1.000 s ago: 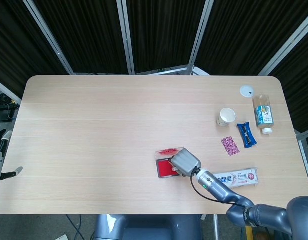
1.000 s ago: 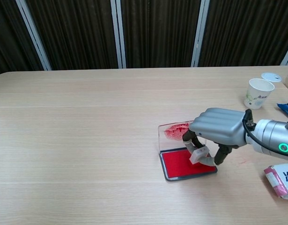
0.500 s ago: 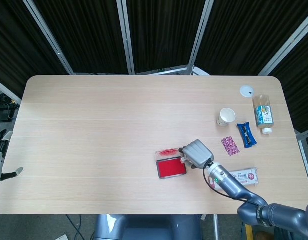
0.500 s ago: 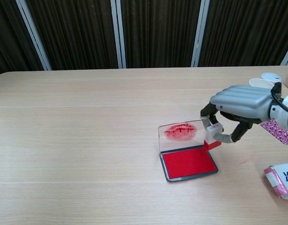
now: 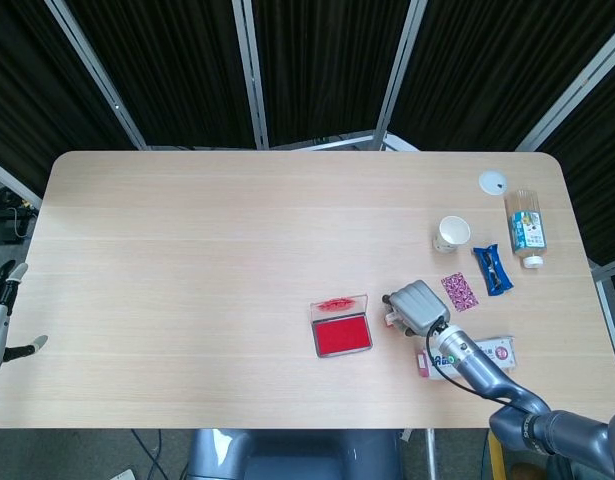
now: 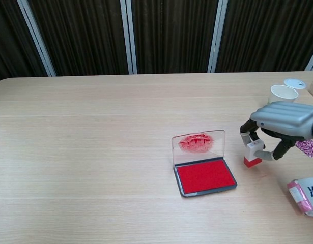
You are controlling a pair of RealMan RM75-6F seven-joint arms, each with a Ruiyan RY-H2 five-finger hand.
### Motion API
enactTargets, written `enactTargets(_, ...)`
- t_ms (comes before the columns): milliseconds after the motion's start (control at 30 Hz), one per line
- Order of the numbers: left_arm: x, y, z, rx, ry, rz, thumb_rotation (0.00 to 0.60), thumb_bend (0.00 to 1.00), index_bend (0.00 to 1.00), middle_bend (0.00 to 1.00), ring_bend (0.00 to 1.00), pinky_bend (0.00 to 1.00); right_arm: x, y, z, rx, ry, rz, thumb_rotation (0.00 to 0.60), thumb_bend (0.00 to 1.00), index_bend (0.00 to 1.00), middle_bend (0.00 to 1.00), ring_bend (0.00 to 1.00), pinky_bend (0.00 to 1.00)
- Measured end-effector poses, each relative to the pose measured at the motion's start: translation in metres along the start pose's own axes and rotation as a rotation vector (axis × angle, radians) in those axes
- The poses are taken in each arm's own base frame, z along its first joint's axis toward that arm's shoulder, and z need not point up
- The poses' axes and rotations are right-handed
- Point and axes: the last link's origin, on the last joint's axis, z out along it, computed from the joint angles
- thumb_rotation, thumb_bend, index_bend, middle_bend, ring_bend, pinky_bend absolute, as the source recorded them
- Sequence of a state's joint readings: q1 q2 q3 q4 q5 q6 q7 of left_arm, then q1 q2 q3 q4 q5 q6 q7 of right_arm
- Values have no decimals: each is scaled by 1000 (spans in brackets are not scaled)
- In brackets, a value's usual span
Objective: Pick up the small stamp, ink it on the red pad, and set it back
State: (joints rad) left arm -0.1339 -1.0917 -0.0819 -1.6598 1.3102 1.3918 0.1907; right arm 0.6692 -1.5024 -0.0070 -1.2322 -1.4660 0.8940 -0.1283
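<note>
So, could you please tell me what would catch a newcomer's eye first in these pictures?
Probably the open red ink pad near the table's front middle, its clear lid standing upright and smeared with red. Just to its right, the right hand pinches the small stamp, whose red base sits at or just above the tabletop. Behind the hand stands a paper cup.

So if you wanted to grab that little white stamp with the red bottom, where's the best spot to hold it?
Probably the small white stamp with the red base is best pinched on its white upper body, coming from above. It stands upright with the inked red face down, beside the open red ink pad. The right robot hand holds it just so.
</note>
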Motion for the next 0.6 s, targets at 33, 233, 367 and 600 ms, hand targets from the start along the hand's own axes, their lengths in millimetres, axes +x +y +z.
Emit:
enactTargets(33, 0, 0, 0, 0, -1, 0, 600, 0, 0, 0, 0, 0, -2, 2, 0, -3, -2, 5, 600, 519, 574, 590, 845, 1000)
enactTargets(233, -1, 0, 1, 1, -2, 1, 600, 0, 0, 0, 0, 0, -9, 7, -3, -10, -9, 23, 600, 483, 547, 590, 845, 1000)
enactTargets(367, 0, 0, 0, 1, -1, 1, 600, 0, 0, 0, 0, 0, -13, 8, -5, -11, -14, 28, 600, 414, 502, 587, 845, 1000)
enactTargets(600, -1, 0, 0, 0, -2, 2, 600, 0, 0, 0, 0, 0, -16, 11, -7, -13, -15, 35, 600, 341, 486, 577, 845, 1000)
